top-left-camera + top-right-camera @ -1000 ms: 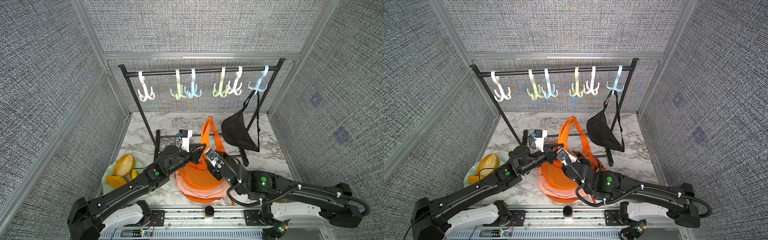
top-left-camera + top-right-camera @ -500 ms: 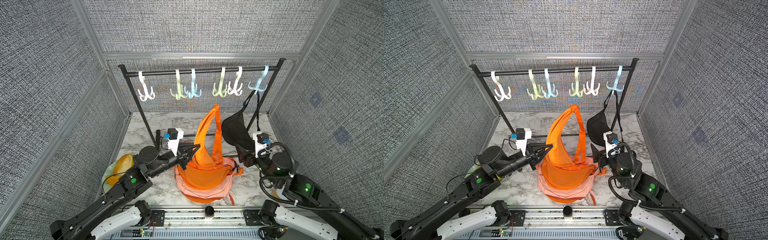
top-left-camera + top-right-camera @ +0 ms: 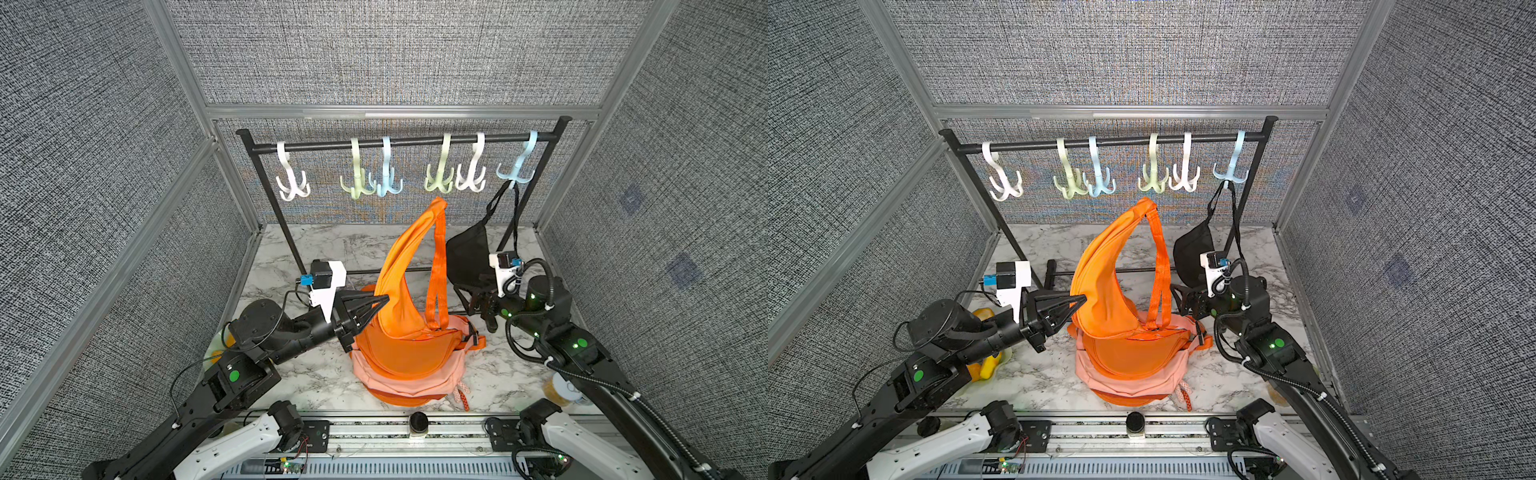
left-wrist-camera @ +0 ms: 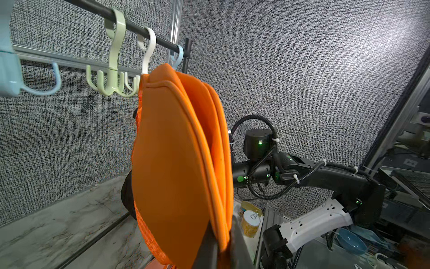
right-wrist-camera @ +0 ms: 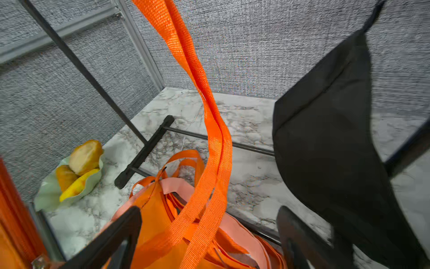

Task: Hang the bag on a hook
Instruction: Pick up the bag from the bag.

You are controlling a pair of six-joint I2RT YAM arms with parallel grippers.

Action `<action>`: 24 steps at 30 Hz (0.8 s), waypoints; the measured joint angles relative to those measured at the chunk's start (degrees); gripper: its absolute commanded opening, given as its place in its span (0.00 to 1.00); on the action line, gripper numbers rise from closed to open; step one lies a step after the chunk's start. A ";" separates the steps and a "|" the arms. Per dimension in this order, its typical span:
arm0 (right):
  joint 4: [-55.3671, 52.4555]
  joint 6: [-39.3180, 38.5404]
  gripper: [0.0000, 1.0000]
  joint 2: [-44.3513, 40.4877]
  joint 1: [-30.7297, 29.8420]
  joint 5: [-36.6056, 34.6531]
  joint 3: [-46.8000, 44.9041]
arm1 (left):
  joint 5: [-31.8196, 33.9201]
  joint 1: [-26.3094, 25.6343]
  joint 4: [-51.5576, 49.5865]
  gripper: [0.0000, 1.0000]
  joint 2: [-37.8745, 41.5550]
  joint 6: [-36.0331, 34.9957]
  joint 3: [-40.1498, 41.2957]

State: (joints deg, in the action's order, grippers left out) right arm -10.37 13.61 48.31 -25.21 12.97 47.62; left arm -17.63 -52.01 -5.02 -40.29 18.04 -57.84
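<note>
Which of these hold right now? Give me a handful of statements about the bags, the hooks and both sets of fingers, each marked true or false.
1. The left arm's fingers are shut on the bright orange fabric bag. True.
2. A pale green dish of yellow food sits on the marble tabletop. True.
3. The black fabric bag lies flat on the tabletop. False: it hangs from the light blue plastic hook on the black metal rail.
4. The right arm's fingers clamp the orange webbing strap. False: they stand open, holding nothing.
5. Six plastic hooks hang on that rail. True.
</note>
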 measured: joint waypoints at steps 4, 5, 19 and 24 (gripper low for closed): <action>3.78 0.96 0.94 3.82 1.33 6.32 0.00 | -0.35 0.00 -0.02 0.00 0.72 -0.04 0.00; 4.66 1.11 0.94 4.81 1.55 7.37 0.00 | -0.35 0.00 -0.04 0.00 0.79 -0.04 0.00; 12.63 2.56 0.78 17.51 2.40 12.50 3.56 | -0.50 0.02 -0.04 0.00 2.82 0.04 0.59; 15.23 3.37 0.56 21.24 2.45 14.27 5.42 | -0.52 0.02 -0.07 0.00 3.04 0.37 0.81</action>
State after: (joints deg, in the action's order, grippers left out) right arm 4.86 16.97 69.56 -22.76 27.24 53.04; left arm -18.15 -51.99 -5.08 -37.26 18.41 -57.04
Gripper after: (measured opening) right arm 0.654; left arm 0.098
